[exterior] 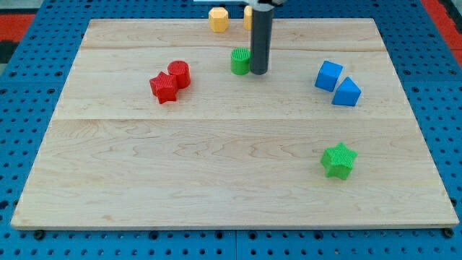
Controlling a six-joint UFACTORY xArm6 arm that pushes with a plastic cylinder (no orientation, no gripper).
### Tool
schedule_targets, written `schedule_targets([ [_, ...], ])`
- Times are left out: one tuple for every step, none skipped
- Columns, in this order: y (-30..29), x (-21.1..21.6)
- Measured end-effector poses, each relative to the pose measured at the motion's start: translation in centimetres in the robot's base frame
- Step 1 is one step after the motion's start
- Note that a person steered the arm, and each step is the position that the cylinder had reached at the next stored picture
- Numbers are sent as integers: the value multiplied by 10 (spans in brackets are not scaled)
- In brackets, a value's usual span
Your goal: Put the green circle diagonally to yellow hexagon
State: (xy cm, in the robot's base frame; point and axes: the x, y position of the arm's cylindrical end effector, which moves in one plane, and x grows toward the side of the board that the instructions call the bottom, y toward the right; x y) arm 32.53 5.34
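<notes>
The green circle [239,61] stands at the upper middle of the wooden board [216,173]. My tip [258,72] is right beside it, touching its right side. The yellow hexagon [218,19] sits at the board's top edge, up and a little left of the green circle. A second yellow block [247,16] stands at the top edge, mostly hidden behind the rod; its shape cannot be made out.
A red star [164,87] and a red circle [179,74] touch at the left middle. Two blue blocks [328,75] [347,92] sit together at the right. A green star [338,159] lies at the lower right. Blue pegboard surrounds the board.
</notes>
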Motion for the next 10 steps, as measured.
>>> schedule_targets([
  [-16,-15],
  [-50,-12],
  [-58,-8],
  [-46,1],
  [-80,1],
  [-94,10],
  [-125,-17],
  [-154,-47],
  [-176,-66],
  [-178,-58],
])
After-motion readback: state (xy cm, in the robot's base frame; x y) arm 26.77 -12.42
